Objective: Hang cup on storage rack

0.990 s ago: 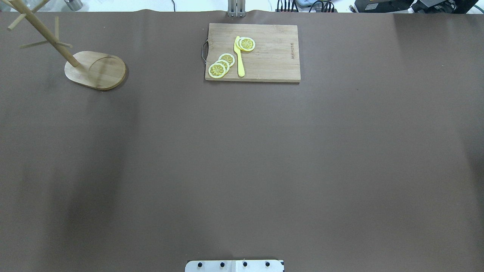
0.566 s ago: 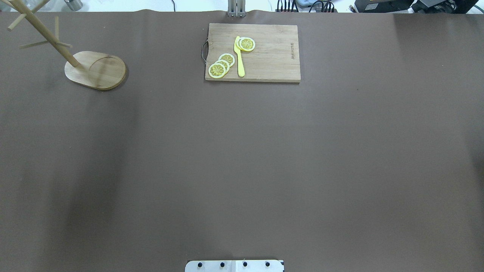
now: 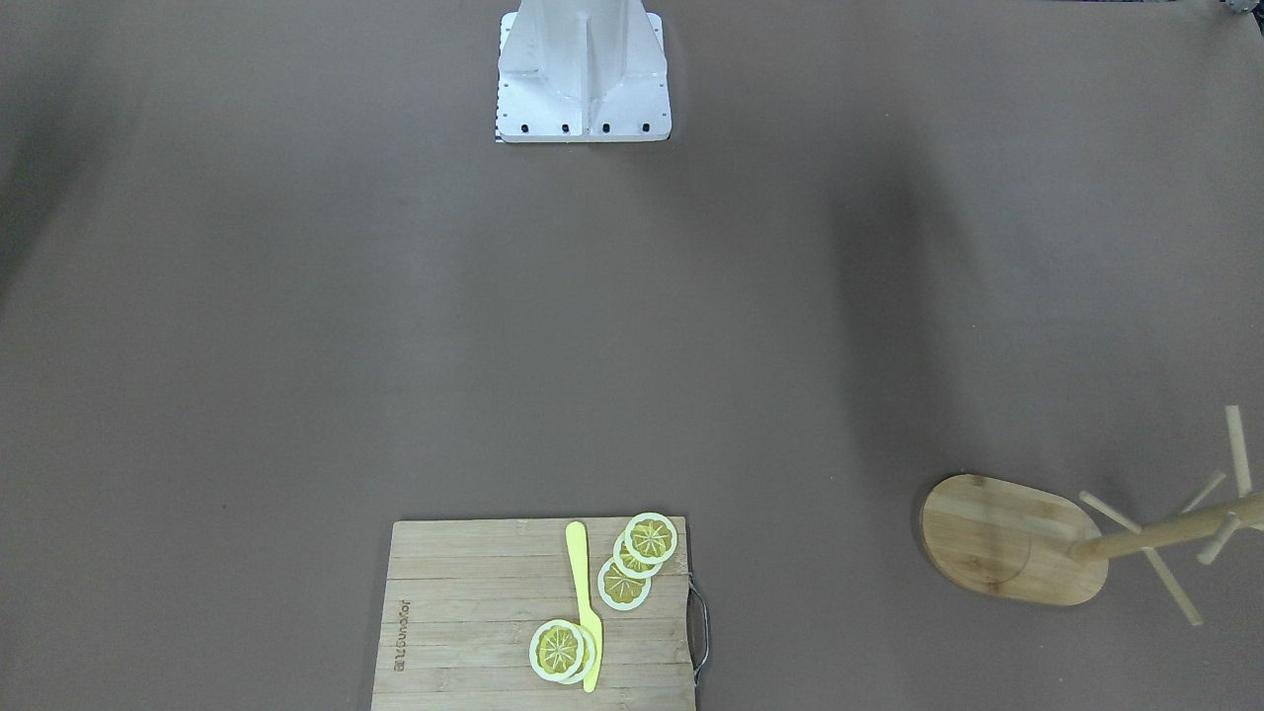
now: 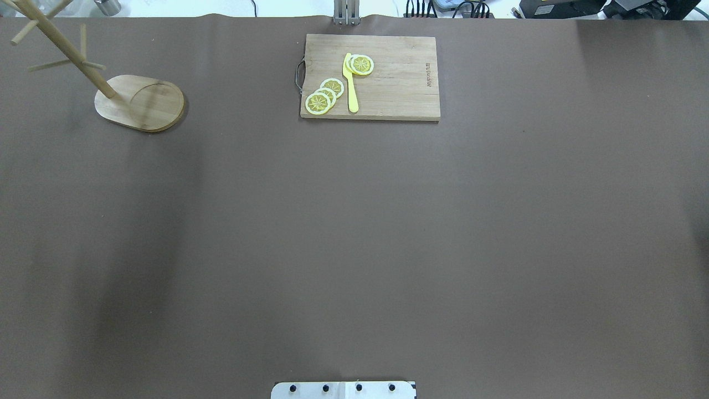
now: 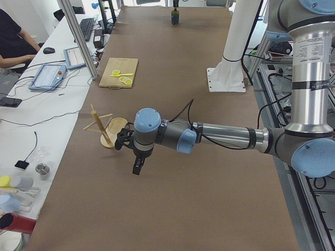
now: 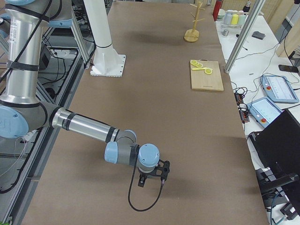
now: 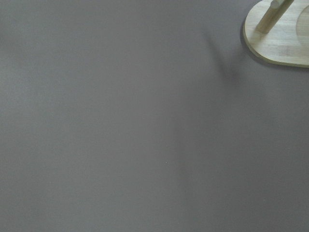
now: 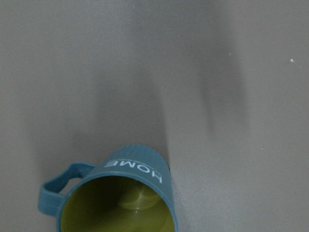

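The cup (image 8: 116, 195) is a blue-grey mug with a yellowish inside and white "HOME" lettering. It stands upright on the brown table at the bottom of the right wrist view, handle to the left. It also shows small at the table's far end in the exterior left view (image 5: 175, 16). The storage rack (image 4: 139, 103), a wooden mug tree on an oval base, stands at the far left with bare pegs. It also shows in the front-facing view (image 3: 997, 538) and the left wrist view (image 7: 282, 41). My left gripper (image 5: 137, 168) hangs over the table beside the rack. My right gripper (image 6: 151, 180) is low over the table. I cannot tell whether either is open.
A bamboo cutting board (image 4: 390, 83) with lemon slices (image 4: 323, 97) and a yellow knife (image 4: 350, 83) lies at the far middle. The robot's white base (image 3: 583, 69) stands at the near edge. Operator desks with devices line the far side.
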You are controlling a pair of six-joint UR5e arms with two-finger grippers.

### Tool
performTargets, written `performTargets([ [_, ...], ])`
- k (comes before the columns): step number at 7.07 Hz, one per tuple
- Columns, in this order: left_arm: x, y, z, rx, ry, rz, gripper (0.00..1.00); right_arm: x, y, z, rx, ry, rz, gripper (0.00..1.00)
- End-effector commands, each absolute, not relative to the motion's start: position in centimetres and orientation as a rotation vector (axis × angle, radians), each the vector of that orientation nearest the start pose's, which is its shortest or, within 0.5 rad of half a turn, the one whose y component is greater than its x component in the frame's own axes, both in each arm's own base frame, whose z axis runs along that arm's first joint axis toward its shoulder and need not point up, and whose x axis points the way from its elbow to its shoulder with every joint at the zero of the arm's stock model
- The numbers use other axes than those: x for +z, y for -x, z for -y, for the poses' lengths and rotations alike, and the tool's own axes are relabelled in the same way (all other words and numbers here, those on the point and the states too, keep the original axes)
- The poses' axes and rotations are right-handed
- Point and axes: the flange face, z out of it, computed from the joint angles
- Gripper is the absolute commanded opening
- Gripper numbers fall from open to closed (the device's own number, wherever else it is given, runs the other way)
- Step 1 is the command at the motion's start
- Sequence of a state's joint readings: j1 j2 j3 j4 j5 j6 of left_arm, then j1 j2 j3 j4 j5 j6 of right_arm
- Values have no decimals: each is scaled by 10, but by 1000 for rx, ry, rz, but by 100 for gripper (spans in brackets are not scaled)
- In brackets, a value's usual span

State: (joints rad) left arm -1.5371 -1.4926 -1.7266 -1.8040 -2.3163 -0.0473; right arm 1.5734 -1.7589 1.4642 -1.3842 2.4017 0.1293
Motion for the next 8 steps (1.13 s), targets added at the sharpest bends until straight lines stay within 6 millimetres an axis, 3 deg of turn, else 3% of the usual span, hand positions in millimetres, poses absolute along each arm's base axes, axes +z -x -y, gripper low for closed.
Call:
performTargets([
  [1, 598, 50, 477, 104, -262, -750, 99, 773, -60, 388, 169, 158, 825, 100],
  [7, 600, 50, 478, 102, -257, -750, 99, 784, -51, 385, 157, 189, 822, 99],
  [8, 600, 50, 478, 102, -257, -750, 98, 784, -51, 388, 155, 184, 823, 76],
])
